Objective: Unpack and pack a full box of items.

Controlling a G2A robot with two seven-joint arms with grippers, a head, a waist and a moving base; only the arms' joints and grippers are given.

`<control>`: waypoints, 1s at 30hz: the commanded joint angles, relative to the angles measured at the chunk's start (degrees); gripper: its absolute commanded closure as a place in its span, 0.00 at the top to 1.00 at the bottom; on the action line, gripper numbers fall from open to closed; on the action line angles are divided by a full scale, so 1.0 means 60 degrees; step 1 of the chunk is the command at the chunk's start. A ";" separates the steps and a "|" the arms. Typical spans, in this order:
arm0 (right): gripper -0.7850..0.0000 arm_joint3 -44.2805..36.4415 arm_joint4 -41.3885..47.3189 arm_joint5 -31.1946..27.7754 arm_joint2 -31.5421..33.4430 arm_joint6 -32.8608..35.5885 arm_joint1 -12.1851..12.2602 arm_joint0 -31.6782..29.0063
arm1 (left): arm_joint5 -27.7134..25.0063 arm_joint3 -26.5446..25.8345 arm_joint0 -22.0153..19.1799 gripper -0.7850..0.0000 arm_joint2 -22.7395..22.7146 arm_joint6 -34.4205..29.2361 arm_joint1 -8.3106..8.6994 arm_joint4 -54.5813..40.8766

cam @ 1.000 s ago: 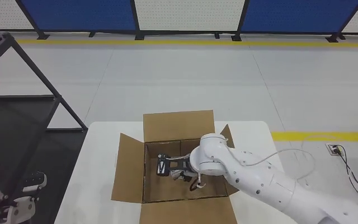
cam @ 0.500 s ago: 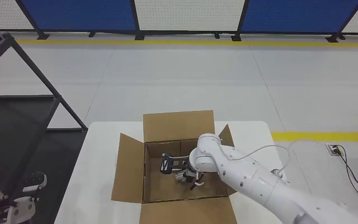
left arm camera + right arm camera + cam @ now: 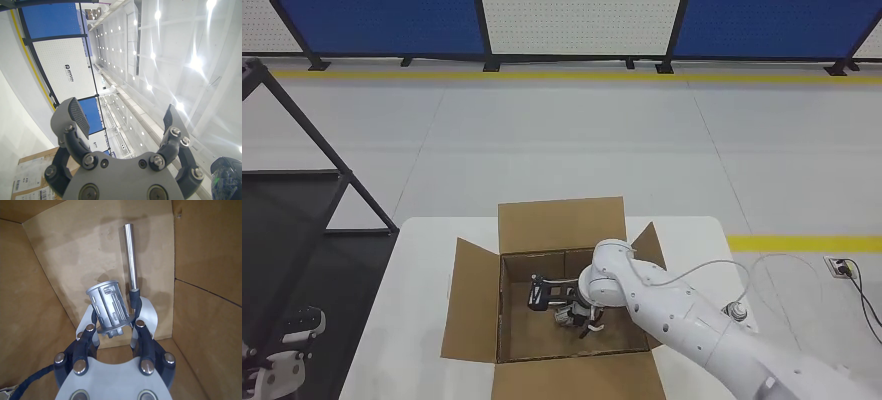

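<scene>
Right wrist view showed the right gripper point(image 3: 114, 312) clamped on a cylinder point(image 3: 108, 302) near the middle of the box point(image 3: 198, 256) floor, just beside a rod point(image 3: 130, 256), probably packing; next would come opening the gripper to release it.

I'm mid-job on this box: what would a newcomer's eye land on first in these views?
The right gripper, down inside the open cardboard box, clamped on a ribbed silver metal cylinder held at a tilt. Next, the shiny metal rod lying on the box floor just beyond it. The left gripper stands out too, open and pointed up at the ceiling.
</scene>
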 commanded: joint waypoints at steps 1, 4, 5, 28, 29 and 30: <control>0.34 0.0041 -0.0032 -0.0019 0.0054 0.0012 -0.0015 -0.0026 | 0.0000 0.0000 0.0000 1.00 0.0000 0.0000 0.0000 0.0000; 0.40 0.0075 -0.0086 -0.0031 0.0123 0.0067 -0.0034 -0.0066 | 0.0000 0.0000 0.0000 1.00 0.0000 0.0000 0.0000 0.0000; 0.42 0.0080 -0.0104 -0.0038 0.0147 0.0078 -0.0039 -0.0080 | 0.0000 0.0000 0.0000 1.00 0.0000 0.0000 0.0000 0.0000; 1.00 -0.0293 -0.0533 0.0066 0.0926 0.0311 0.0161 -0.0482 | 0.0000 0.0000 0.0000 1.00 0.0000 0.0000 0.0000 0.0000; 1.00 -0.0395 -0.0584 0.0101 0.0986 0.0308 0.0196 -0.0502 | 0.0000 0.0000 0.0000 1.00 0.0000 0.0000 0.0000 0.0000; 1.00 -0.0523 -0.0658 0.0147 0.1051 0.0308 0.0239 -0.0521 | 0.0000 0.0000 0.0000 1.00 0.0000 0.0000 0.0000 0.0000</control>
